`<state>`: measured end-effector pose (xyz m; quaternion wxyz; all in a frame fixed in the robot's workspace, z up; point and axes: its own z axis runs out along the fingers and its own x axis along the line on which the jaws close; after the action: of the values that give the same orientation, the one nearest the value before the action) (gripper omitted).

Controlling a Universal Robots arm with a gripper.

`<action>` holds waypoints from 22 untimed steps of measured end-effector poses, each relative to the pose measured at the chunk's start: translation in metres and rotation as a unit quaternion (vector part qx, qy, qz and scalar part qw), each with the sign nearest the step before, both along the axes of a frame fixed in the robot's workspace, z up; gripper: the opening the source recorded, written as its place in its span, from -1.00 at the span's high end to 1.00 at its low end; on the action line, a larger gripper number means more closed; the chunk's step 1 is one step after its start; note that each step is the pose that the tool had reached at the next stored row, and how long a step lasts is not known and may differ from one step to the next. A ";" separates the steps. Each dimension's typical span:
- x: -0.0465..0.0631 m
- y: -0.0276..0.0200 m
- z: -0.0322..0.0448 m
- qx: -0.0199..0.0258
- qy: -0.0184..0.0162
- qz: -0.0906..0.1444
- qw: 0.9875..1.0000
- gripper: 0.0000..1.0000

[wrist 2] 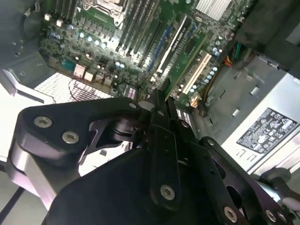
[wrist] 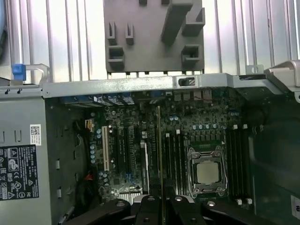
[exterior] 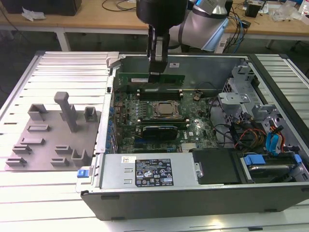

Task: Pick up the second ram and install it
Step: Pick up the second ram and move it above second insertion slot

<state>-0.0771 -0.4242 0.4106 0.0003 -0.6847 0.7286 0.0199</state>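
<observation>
The second ram (exterior: 131,79) is a long green strip held level on its edge inside the open computer case. My gripper (exterior: 155,72) comes down from above and is shut on its middle. The strip hangs high above the memory slots (exterior: 159,91) on the near side of the CPU socket (exterior: 166,109). In the first wrist view the ram (wrist: 159,140) shows edge-on as a thin line running out from my gripper (wrist: 159,202), alongside the slots (wrist: 176,159) beside the CPU socket (wrist: 206,171). In the second wrist view my gripper (wrist 2: 161,101) points down at the motherboard (wrist 2: 140,42).
A grey holder tray (exterior: 53,135) with upright posts lies on the slatted table at the exterior view's left of the case. The power supply (exterior: 145,171) fills the case's near side. Drive bays and cables (exterior: 260,135) crowd its right. The case walls (exterior: 207,65) stand close around the gripper.
</observation>
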 end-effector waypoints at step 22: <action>0.044 0.0233 -0.0457 0.000 0.002 0.003 1.000 0.77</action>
<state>-0.0336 -0.4009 0.3649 -0.0010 -0.6869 0.7265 0.0213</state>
